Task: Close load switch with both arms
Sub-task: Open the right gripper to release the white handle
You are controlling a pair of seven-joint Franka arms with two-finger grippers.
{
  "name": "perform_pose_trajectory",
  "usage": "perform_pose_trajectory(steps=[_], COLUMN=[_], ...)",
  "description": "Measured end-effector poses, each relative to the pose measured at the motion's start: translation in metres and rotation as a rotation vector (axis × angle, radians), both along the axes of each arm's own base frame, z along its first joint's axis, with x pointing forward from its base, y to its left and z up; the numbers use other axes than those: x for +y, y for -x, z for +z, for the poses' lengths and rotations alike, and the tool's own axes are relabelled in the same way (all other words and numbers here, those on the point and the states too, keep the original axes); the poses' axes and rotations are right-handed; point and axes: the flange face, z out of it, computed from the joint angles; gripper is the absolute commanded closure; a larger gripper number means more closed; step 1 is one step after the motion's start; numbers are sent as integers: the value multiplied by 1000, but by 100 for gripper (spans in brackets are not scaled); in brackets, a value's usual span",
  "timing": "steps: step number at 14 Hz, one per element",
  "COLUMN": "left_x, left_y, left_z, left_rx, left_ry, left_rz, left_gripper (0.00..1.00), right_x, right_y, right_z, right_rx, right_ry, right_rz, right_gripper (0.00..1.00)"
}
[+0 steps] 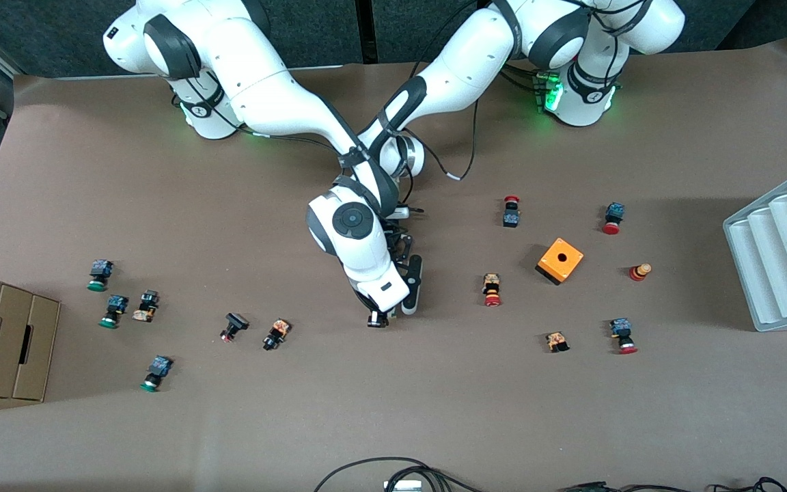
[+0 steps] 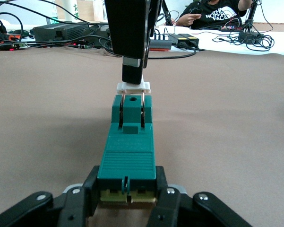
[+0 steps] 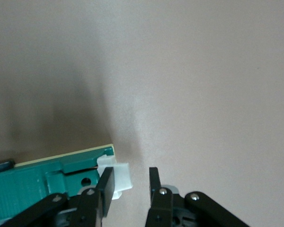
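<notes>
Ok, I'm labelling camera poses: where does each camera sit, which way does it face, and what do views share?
Front: high across the table, facing the robots; left arm and right arm show.
Left wrist: low along the load switch; left gripper clamps its end.
Right wrist: looking down at the table; right gripper, fingers apart, beside the white tab.
Both wrist views share the switch and tab.

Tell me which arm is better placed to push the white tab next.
The right: the right gripper sits at the load switch's white tab, while the left gripper clamps the switch's other end.
</notes>
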Motion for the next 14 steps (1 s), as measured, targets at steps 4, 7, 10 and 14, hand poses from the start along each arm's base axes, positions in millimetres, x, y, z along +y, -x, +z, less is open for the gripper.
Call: perform_pose_trajectory(steps=[4,7,10,14], left_x=[0,0,0,0], left_y=[0,0,0,0], left_z=[0,0,0,0], left_rx=[0,0,0,0], left_ry=[0,0,0,0], left_rz=[0,0,0,0], left_gripper=[68,68,68,68], right_x=[0,0,0,0], right_y=[-1,-1,-1,-3], right_z=[-3,-4,-4,-1], right_rx=[-5,-8,-8,-15], right_ry=[0,-2,-2,-10], right_rz=[0,1,1,-8], right_gripper=[63,63,62,0])
